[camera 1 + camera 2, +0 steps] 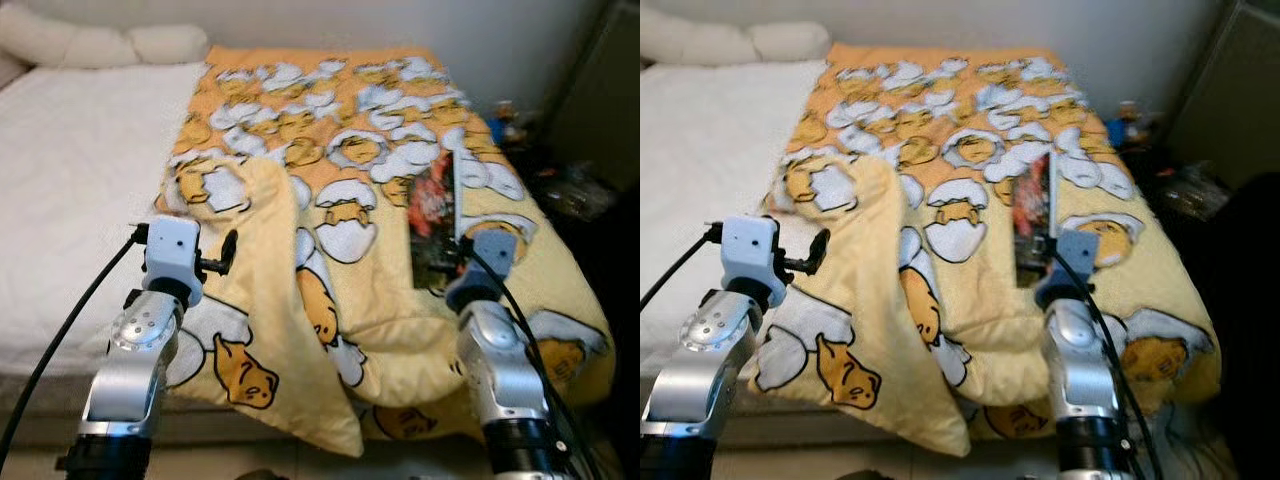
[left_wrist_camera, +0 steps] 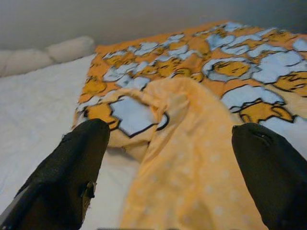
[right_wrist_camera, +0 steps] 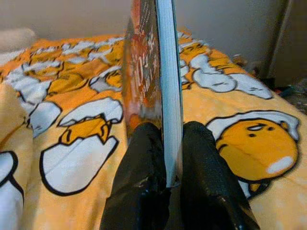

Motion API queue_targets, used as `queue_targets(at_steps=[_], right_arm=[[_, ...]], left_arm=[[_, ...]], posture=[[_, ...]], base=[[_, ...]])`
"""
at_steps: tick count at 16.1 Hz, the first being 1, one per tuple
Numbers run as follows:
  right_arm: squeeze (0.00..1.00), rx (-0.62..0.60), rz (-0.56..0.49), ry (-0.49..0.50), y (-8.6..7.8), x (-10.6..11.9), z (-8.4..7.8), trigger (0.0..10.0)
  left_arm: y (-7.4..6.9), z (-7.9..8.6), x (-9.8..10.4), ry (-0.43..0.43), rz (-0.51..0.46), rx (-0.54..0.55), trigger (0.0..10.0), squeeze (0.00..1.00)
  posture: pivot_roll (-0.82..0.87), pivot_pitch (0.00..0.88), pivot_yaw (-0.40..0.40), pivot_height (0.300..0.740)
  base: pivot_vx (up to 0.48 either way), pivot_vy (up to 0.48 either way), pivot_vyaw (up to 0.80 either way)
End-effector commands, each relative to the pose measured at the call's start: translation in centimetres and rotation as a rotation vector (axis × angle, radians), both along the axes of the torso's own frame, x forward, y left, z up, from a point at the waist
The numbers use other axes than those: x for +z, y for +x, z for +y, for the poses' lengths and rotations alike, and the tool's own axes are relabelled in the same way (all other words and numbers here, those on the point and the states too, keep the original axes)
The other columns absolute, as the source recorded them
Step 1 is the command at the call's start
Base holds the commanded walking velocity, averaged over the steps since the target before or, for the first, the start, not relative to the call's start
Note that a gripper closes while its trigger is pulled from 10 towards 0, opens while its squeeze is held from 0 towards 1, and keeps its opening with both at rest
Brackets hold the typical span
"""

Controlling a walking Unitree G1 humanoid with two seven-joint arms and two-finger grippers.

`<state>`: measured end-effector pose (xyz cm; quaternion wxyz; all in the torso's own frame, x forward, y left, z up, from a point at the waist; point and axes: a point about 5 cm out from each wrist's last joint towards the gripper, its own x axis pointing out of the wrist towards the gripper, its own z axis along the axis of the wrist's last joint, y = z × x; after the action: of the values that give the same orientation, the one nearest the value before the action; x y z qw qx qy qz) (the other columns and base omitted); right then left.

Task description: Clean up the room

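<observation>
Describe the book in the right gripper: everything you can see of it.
The book is thin, with a glossy red, orange and black cover and a pale block of page edges. It is held on edge, upright, its cover facing the robot's left. The right gripper is shut on its lower edge, one black finger on each side. It is well above the yellow blanket printed with egg characters and does not touch it. Its title is unreadable.

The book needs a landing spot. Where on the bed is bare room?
Free: the white sheet between the pillows and the blanket's folded edge. The blanket's flat far half also works. Crowded: the bunched folds between left gripper and right gripper, which holds the book.
</observation>
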<state>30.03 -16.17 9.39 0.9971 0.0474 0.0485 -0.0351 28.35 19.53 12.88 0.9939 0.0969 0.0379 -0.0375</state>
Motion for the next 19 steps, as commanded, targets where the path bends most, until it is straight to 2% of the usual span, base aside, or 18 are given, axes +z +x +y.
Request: queue_targets(at_steps=[1,10,12,19], right_arm=[[0.00,-0.024,-0.049,-0.007,0.3,1.1,-0.7,10.0],[0.00,-0.022,-0.044,-0.010,0.4,1.1,-0.7,10.0],[0.00,-0.025,-0.041,-0.002,0.4,1.1,-0.7,10.0],[0.00,-0.015,-0.101,-0.031,0.8,2.4,-0.7,10.0]], left_arm=[[0.3,-0.3,0.3,0.008,-0.011,-0.015,10.0,0.00],[0.4,-0.4,0.3,0.006,-0.009,-0.014,10.0,0.00],[0.4,-0.4,0.4,0.004,-0.009,-0.012,10.0,0.00],[0.5,-0.4,0.3,0.000,-0.007,-0.004,10.0,0.00]], posture=[[0.03,0.000,0.036,0.740],[0.03,0.000,0.037,0.740],[0.03,0.000,0.036,0.740],[0.03,0.000,0.035,0.740]], base=[[0.000,0.398,0.00],[0.000,0.403,0.00],[0.000,0.420,-0.40],[0.000,0.465,0.00]])
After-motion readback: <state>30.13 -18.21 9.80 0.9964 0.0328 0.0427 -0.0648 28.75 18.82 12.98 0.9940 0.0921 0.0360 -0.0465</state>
